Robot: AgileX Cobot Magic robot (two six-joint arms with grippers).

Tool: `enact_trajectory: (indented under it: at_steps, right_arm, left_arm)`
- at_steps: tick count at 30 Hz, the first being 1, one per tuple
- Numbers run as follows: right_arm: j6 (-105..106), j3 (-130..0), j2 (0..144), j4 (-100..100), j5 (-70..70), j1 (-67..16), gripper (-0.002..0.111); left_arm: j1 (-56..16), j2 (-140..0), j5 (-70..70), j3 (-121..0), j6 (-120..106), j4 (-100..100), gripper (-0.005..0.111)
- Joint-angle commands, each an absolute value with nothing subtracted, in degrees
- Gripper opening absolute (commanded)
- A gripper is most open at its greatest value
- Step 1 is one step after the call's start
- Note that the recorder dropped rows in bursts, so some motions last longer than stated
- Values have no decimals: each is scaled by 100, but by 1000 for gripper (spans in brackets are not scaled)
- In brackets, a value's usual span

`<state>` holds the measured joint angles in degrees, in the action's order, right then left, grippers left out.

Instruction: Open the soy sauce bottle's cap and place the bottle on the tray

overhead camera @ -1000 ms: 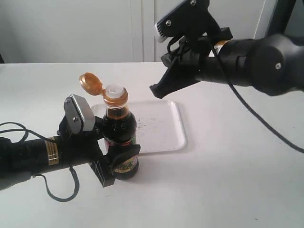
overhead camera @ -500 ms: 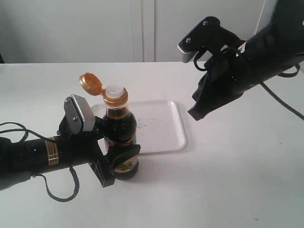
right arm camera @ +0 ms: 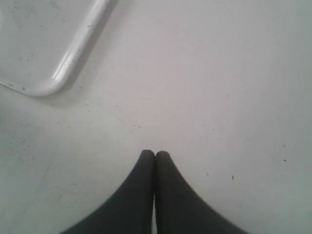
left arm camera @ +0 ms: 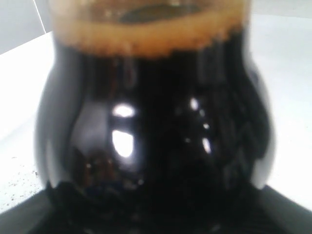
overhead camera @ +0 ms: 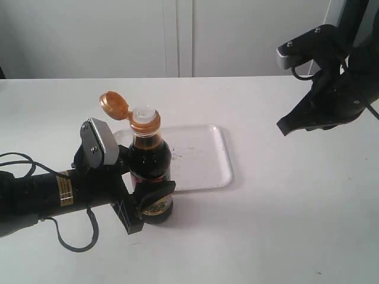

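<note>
Bottle (overhead camera: 150, 177) stood upright on the desk (overhead camera: 284, 225) toward the near-left, just off the tray's (overhead camera: 207, 157) near edge. Cap (overhead camera: 113, 105) was flipped open, hanging off the collar. Left gripper (overhead camera: 145, 204) had jaws pinching the bottle's lower body. Right gripper (right arm camera: 155, 155) hung above bare desk toward the right edge, jaws pressed together, empty.

glass, plastic and matt white

the soy sauce bottle (overhead camera: 150, 171) is glossy dark glass — highlights gleam on its shoulder; the cap (overhead camera: 113, 105) looks smooth orange-brown plastic, the tray (overhead camera: 204, 157) shiny white plastic, the table (overhead camera: 284, 213) matt.
</note>
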<state>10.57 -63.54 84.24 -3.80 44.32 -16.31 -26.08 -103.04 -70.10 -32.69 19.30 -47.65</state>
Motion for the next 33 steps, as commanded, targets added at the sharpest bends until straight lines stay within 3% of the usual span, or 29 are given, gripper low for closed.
enact_trajectory:
  at_steps: [1, 16, 33]
  right_arm:
    - [874, -6395, 8414, -393, 4346, -1587, 0]
    - [884, -6395, 8414, -393, 3893, -1587, 0]
    - [884, -6395, 8414, -393, 3893, -1587, 0]
  left_arm:
    - [-2648, -10198, -6996, -3264, 2056, -4841, 0]
    - [-2648, -8899, -6996, -3306, 2421, -3973, 0]
    - [-2648, -9465, -6434, -4730, 2877, -3860, 0]
